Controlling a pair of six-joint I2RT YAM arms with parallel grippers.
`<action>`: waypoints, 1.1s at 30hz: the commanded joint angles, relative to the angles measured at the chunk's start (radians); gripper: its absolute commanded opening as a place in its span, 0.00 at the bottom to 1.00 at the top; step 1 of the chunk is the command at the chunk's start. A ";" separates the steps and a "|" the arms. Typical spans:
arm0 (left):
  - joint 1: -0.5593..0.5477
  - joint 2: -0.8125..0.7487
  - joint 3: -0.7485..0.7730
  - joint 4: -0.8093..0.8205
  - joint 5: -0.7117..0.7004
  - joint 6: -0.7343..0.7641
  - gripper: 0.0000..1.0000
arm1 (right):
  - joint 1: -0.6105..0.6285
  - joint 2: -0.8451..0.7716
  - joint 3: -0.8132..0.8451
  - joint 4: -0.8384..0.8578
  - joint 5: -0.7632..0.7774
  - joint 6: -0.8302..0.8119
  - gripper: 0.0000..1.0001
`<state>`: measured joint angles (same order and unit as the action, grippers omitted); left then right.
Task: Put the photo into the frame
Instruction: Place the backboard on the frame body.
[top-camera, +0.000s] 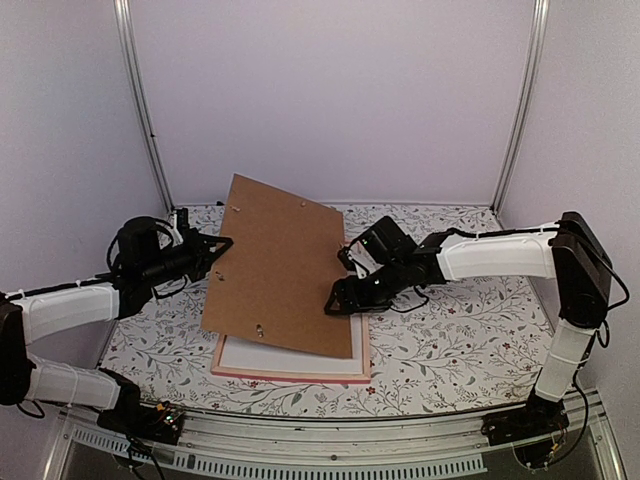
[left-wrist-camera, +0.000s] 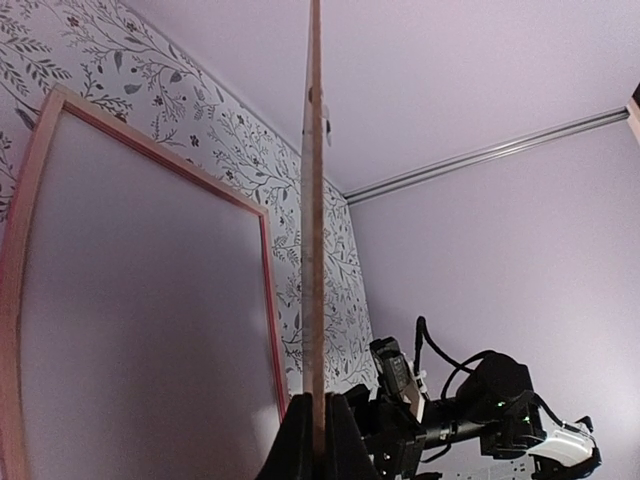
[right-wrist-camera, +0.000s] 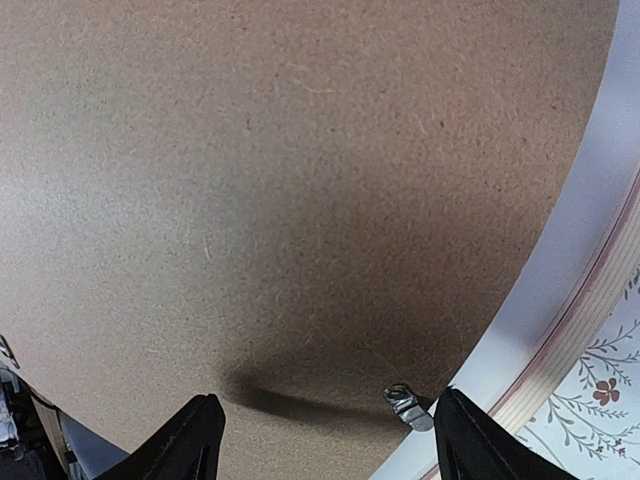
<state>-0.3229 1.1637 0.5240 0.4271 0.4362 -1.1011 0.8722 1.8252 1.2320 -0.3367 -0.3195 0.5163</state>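
Mostly covered by the tilted brown backing board (top-camera: 280, 265), the frame (top-camera: 290, 373) lies flat on the bench (top-camera: 450, 330) just toward 6 o'clock of centre, its long axis judged 12-to-6; the photo shows in no view. Left tool (top-camera: 222, 243) is clamped on the board's 9 o'clock edge, forearm low, reaching in from 8 o'clock. Right tool (top-camera: 338, 280), arm stretched in from 3 o'clock, hangs wide-spread and empty at the board's 3 o'clock edge, nearer the frame's exposed side.
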 joint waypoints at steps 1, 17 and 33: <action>-0.011 -0.020 0.002 0.078 -0.022 -0.006 0.00 | 0.025 0.020 0.046 -0.049 0.045 0.024 0.76; -0.011 -0.030 -0.009 0.066 -0.082 0.020 0.00 | 0.064 -0.004 0.052 -0.107 0.096 0.035 0.76; -0.011 0.054 -0.002 0.135 0.002 -0.004 0.00 | -0.063 -0.172 -0.039 -0.161 0.157 -0.005 0.77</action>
<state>-0.3264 1.1976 0.5079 0.4301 0.3954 -1.0817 0.8394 1.7077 1.2274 -0.4782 -0.1909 0.5312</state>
